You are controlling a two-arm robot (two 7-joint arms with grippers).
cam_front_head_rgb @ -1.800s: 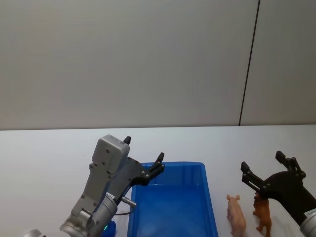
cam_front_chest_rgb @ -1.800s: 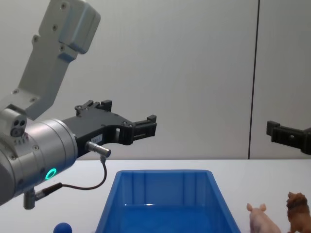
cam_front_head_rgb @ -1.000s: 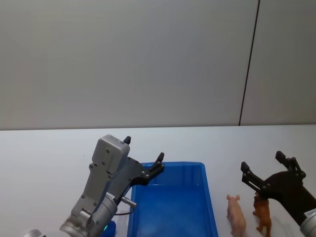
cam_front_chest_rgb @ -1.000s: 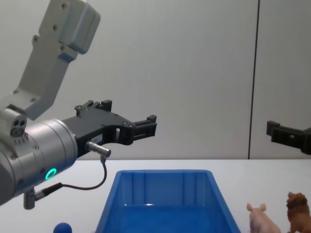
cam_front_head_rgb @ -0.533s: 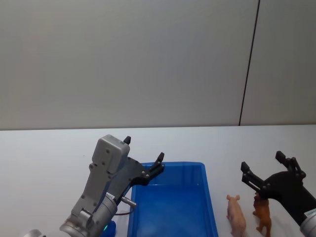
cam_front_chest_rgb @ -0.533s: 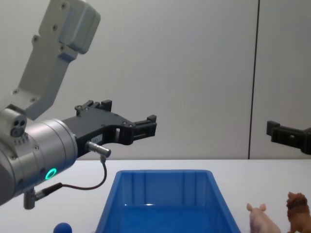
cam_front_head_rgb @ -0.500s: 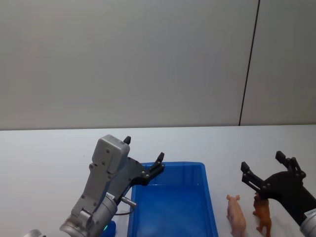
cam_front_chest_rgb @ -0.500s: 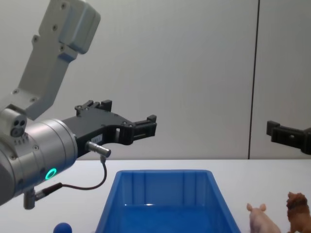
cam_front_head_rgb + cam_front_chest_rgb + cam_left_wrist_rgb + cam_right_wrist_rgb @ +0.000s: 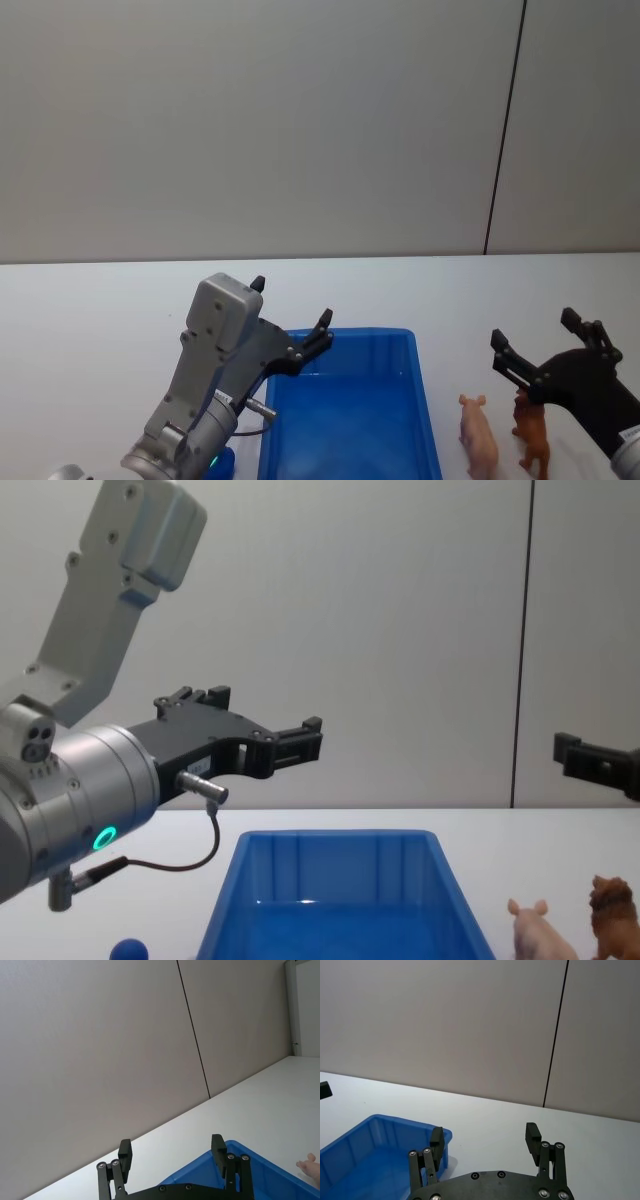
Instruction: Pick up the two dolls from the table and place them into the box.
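Right gripper [image 9: 533,328] nudged slightly rightward, jaws released, above pig [image 9: 478,435] and lion [image 9: 531,430], both standing on worktop [image 9: 100,320] right of box [image 9: 345,335]. Left gripper [image 9: 291,300] released over box's left side.

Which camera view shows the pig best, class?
The head view: the pig stands beside the box, seen from above almost whole. The chest view shows its head and back from the side, cut at the frame's edge. The left wrist view catches just a pink tip.

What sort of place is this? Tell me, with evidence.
Probably a robot test lab: plain white table, plain grey wall panels, and a blue box beside toy pig and lion props.
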